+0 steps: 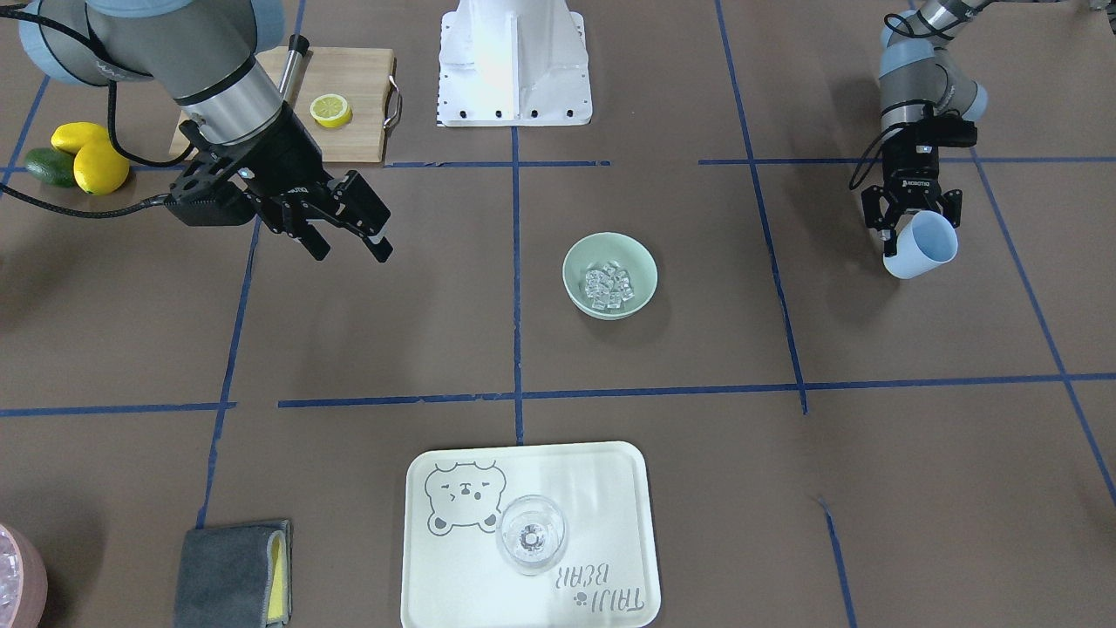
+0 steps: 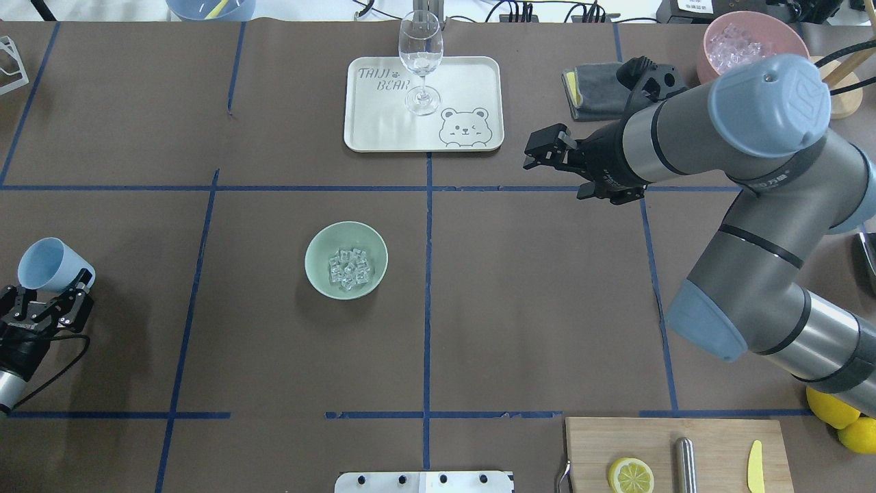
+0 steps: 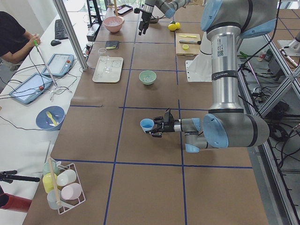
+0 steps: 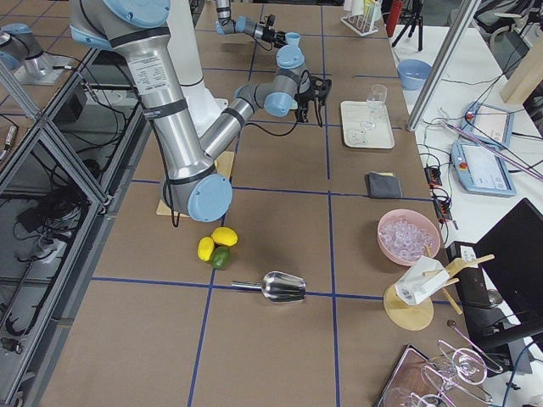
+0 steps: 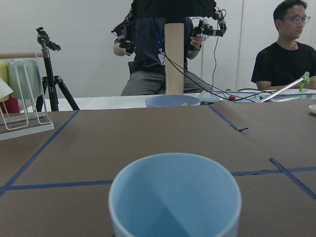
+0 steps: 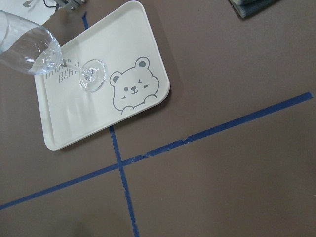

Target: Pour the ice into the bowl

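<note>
The pale mint-green bowl (image 2: 346,236) stands on the brown table left of the centre line, with the ice (image 2: 349,267) heaped inside it as small clear cubes. Bowl (image 1: 582,262) and ice (image 1: 608,285) also show in the front view. Far off at the table's left end, my left gripper (image 2: 51,284) is shut on a light blue cup (image 2: 49,262), held above the table with its mouth pointing up. The cup (image 5: 175,197) looks empty inside. My right gripper (image 1: 349,250) hangs open, holding nothing, over the table right of the tray.
A cream bear tray (image 2: 465,82) carries a clear stemmed glass (image 2: 420,58) at the far side. A grey cloth (image 2: 592,85) and a pink-rimmed container of ice (image 2: 753,38) sit far right. A cutting board (image 2: 712,445) with a lemon half (image 2: 630,474) lies near right.
</note>
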`<control>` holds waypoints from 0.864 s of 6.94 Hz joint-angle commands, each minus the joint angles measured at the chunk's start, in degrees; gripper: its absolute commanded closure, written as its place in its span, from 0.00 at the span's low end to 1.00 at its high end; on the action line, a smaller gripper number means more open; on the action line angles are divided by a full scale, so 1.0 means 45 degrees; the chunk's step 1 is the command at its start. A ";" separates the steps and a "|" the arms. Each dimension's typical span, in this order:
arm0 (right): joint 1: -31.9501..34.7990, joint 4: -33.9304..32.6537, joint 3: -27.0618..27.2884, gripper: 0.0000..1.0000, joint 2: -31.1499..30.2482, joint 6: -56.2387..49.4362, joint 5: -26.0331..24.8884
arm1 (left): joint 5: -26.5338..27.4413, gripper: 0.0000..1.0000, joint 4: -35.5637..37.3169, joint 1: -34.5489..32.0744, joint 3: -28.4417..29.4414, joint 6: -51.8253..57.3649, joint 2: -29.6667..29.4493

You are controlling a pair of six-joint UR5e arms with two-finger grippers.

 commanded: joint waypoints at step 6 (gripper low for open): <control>-0.0180 0.0000 0.0000 0.00 0.0005 0.0000 -0.0478 | -0.0489 1.00 0.0313 -0.0013 0.0122 0.0037 -0.0196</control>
